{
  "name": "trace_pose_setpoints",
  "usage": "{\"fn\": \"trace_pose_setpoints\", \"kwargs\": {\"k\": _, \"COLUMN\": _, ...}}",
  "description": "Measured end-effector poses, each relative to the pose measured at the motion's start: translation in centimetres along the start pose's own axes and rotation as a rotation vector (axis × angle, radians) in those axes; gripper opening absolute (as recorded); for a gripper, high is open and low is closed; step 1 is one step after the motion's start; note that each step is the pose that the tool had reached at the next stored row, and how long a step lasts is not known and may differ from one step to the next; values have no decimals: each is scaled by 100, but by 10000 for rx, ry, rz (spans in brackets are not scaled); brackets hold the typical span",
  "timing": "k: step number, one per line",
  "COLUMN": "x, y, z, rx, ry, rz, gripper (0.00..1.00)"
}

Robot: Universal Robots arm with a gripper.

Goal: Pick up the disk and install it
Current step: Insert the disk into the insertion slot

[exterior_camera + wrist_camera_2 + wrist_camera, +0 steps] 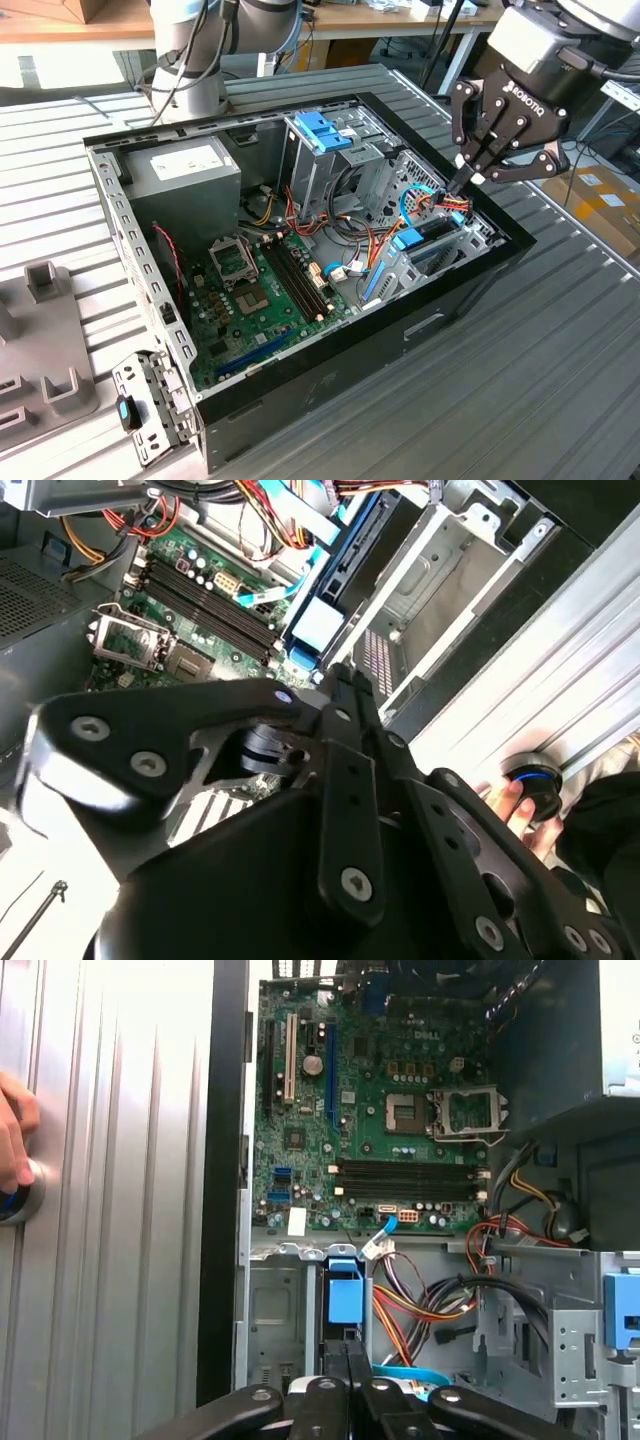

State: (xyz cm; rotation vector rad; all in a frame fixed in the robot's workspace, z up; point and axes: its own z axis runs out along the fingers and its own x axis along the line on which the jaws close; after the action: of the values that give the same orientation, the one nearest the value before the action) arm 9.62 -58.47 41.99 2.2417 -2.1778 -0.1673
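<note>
Contact between the two fingertips is not yet complete: the pincer [464,181] is nearly closed, and nothing can be seen clamped between its tips. In the exterior view it points down into the open computer case [300,385] at the exterior view's right end, its tips at a bundle of red and orange cables [452,203]. Whether they touch the wires cannot be told.

The disk [412,241] stands on edge in the drive bay [470,235] just below the tips, its blue rail uppermost. In the first wrist view the nearly closed tips [346,1355] sit just beside the blue end of the disk [342,1298]. In the second wrist view they [342,680] lie close to its pale blue face [318,620].

The green motherboard [255,290] lies flat in the middle of the case, and the grey power-supply box [185,175] sits at the far corner. A blue handle [322,130] tops the upper drive cage.

Outside the case, a person's hand [518,805] rests on a round knob [532,782] on the ribbed table [520,380].
</note>
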Motion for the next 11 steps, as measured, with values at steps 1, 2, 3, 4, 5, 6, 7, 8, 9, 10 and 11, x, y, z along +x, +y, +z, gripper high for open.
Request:
{"fn": "trace_pose_setpoints", "kwargs": {"k": 1, "x": 1, "y": -8, "z": 12, "rx": -26, "ry": -1, "rz": 1, "gripper": 12}}
{"fn": "trace_pose_setpoints", "kwargs": {"k": 2, "x": 3, "y": -21, "z": 34, "rx": -70, "ry": -3, "rz": 4, "gripper": 11}}
{"fn": "trace_pose_setpoints", "kwargs": {"k": 3, "x": 4, "y": -29, "z": 47, "rx": -98, "ry": -3, "rz": 6, "gripper": 11}}
{"fn": "trace_pose_setpoints", "kwargs": {"k": 4, "x": 5, "y": -37, "z": 57, "rx": -124, "ry": -4, "rz": 8, "gripper": 11}}
{"fn": "trace_pose_setpoints", "kwargs": {"k": 5, "x": 5, "y": -37, "z": 59, "rx": -130, "ry": -2, "rz": 9, "gripper": 11}}
{"fn": "trace_pose_setpoints", "kwargs": {"k": 6, "x": 5, "y": -40, "z": 59, "rx": -133, "ry": -1, "rz": 10, "gripper": 11}}
{"fn": "trace_pose_setpoints", "kwargs": {"k": 7, "x": 6, "y": -46, "z": 60, "rx": -136, "ry": -3, "rz": 8, "gripper": 11}}
{"fn": "trace_pose_setpoints", "kwargs": {"k": 8, "x": 6, "y": -55, "z": 60, "rx": -138, "ry": -4, "rz": 9, "gripper": 11}}
{"fn": "trace_pose_setpoints", "kwargs": {"k": 9, "x": 7, "y": -67, "z": 59, "rx": -141, "ry": -5, "rz": 9, "gripper": 11}}
{"fn": "trace_pose_setpoints", "kwargs": {"k": 10, "x": 7, "y": -91, "z": 57, "rx": -145, "ry": -5, "rz": 10, "gripper": 11}}
{"fn": "trace_pose_setpoints", "kwargs": {"k": 11, "x": 7, "y": -109, "z": 55, "rx": -149, "ry": -4, "rz": 10, "gripper": 11}}
